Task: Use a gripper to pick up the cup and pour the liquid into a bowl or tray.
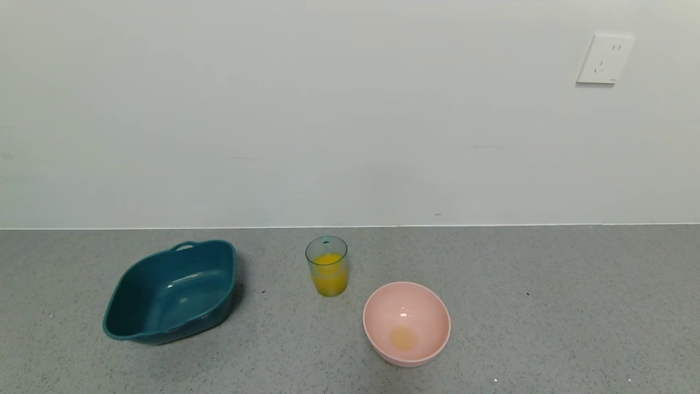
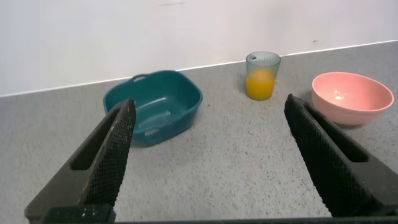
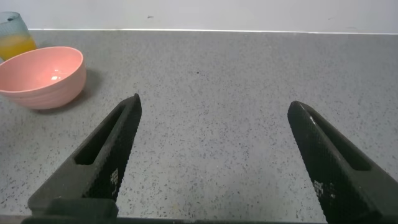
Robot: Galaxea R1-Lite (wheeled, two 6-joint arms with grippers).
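Item: ribbed blue-green cup [image 1: 326,266], half full of orange liquid [image 1: 330,280].
I see grey speckled counter [image 1: 547,306], white wall [image 1: 328,109]; pink bowl [image 1: 407,323] near cup; both grippers [image 2: 208,134] [image 3: 214,134] spread, holding nothing.

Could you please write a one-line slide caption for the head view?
Cup of orange liquid stands upright between teal tub and pink bowl on a grey counter; no gripper in view.

Cup [image 1: 327,266] btwn tub [image 1: 172,293], bowl [image 1: 407,323]
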